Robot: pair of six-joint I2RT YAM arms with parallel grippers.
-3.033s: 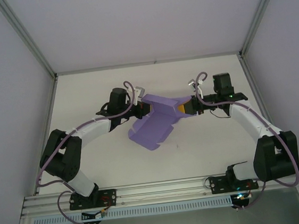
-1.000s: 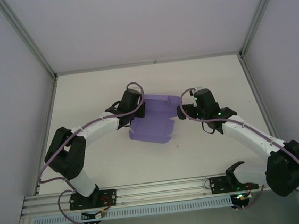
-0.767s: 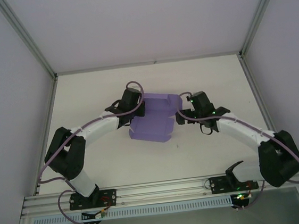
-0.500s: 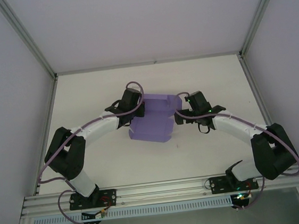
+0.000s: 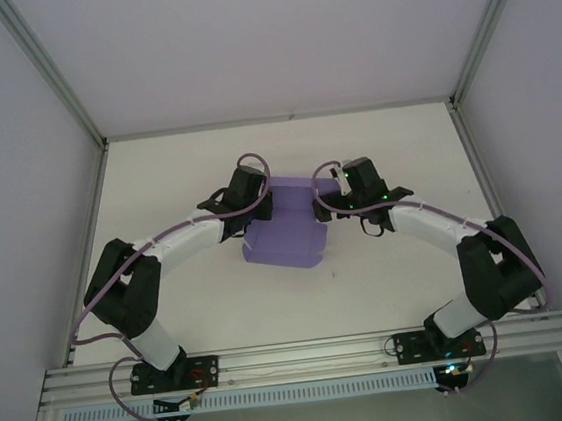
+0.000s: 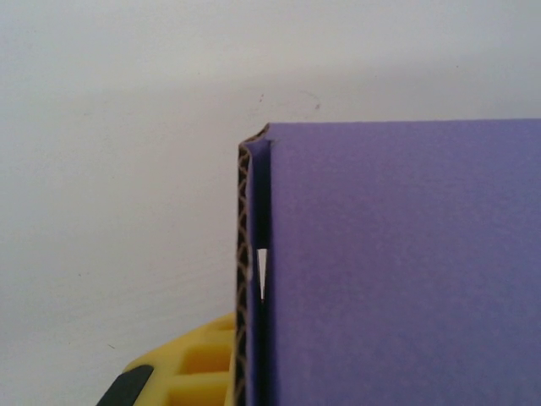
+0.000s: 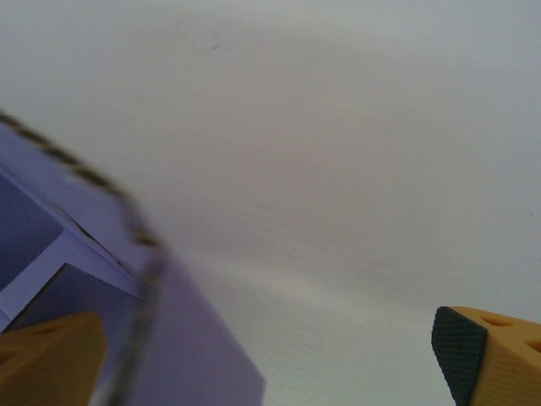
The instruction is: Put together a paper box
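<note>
Card: We see the paper box (image 5: 286,238) as matte lavender-purple corrugated card, partly folded, with raised walls. Its cut edge shows brown fluting in the left wrist view.
Place: It lies on the white table (image 5: 385,149) at the middle of the top view, between the 2 wrists.
Left gripper: The left gripper (image 5: 264,212) is pinched narrow on the box's left wall. 1 yellow ribbed finger (image 6: 199,372) presses against the fluted edge at lower left, and the other is hidden behind the card.
Right gripper: The right gripper (image 7: 270,364) stands wide and holds nothing. Its 2 yellow fingers sit in the lower corners of its wrist view, and the right one shows a black textured pad. A blurred box flap rises beside the lower-left finger; we cannot tell whether they touch.
Around: We see pale enclosure walls and an aluminium rail (image 5: 306,354) across the bottom of the top view. A cable (image 5: 251,163) loops over the left wrist.
</note>
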